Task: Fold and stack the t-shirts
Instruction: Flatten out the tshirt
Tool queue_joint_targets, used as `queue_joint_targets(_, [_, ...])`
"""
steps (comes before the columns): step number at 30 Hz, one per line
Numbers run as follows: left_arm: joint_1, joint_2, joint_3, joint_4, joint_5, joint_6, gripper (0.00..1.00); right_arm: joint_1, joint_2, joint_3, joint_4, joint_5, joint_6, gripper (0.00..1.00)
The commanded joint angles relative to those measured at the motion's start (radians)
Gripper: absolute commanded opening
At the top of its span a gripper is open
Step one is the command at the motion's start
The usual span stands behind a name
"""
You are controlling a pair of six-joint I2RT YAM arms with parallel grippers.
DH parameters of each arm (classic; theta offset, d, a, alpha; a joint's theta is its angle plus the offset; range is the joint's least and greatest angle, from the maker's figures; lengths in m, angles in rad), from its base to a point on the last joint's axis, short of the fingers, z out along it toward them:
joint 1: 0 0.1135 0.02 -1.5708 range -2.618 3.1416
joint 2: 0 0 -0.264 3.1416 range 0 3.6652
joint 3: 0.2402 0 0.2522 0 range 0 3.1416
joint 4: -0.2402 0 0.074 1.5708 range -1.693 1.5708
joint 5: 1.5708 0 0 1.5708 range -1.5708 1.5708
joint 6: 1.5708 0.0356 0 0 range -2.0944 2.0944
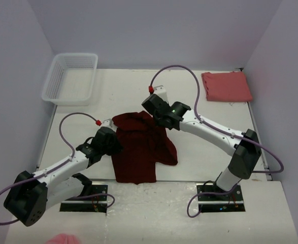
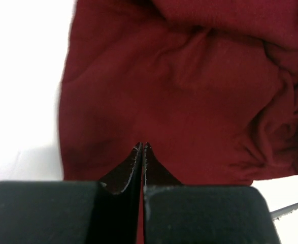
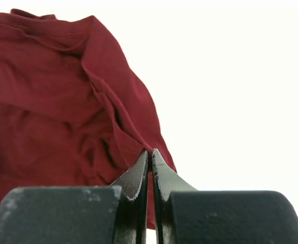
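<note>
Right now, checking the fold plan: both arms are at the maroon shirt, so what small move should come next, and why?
Probably raise both pinched edges slightly, together. The left fingers and right fingers are shut on the maroon t-shirt, which lies crumpled with its top bunched; a small lift should let the cloth hang straighter before any fold.

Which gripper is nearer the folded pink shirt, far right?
Right. The right gripper pinches the maroon shirt at its far edge, left of the pink shirt; the left gripper is farther, at the maroon shirt's left edge.
</note>
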Motion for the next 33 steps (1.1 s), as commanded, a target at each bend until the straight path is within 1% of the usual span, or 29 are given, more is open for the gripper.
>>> queue_joint_targets(1, [-0.002,0.072,0.005,0.154,0.044,0.004,0.00,-0.005,-0.045,-0.041,-0.024,0.034,-0.025,0.00])
queue_joint_targets(6, [-0.002,0.219,0.014,0.217,0.036,-0.011,0.00,-0.022,-0.119,-0.065,-0.060,0.080,-0.006,0.00])
queue_joint_targets(12, [0.001,0.366,0.092,0.220,-0.011,0.000,0.00,-0.069,-0.225,-0.122,-0.139,0.165,0.051,0.00])
queue_joint_targets(14, [0.012,0.418,0.127,0.220,-0.010,-0.003,0.00,-0.100,-0.274,-0.153,-0.149,0.180,0.062,0.00])
queue_joint_targets(17, [0.045,0.469,0.146,0.275,0.018,-0.009,0.00,-0.154,-0.332,-0.213,-0.152,0.180,0.064,0.00])
queue_joint_targets(20, [0.093,0.491,0.161,0.286,0.029,0.001,0.00,-0.204,-0.377,-0.262,-0.152,0.189,0.061,0.00])
queue_joint_targets(25, [0.182,0.526,0.204,0.290,0.059,0.032,0.00,-0.304,-0.411,-0.319,-0.117,0.179,0.025,0.00])
queue_joint_targets(28, [0.191,0.577,0.277,0.280,0.059,0.069,0.00,-0.368,-0.404,-0.335,-0.052,0.141,-0.022,0.00])
queue_joint_targets(32, [0.191,0.621,0.327,0.277,0.061,0.105,0.00,-0.411,-0.377,-0.308,-0.029,0.108,-0.048,0.00])
queue_joint_targets(33, [0.190,0.618,0.327,0.267,0.049,0.110,0.04,-0.424,-0.369,-0.305,-0.025,0.101,-0.055,0.00])
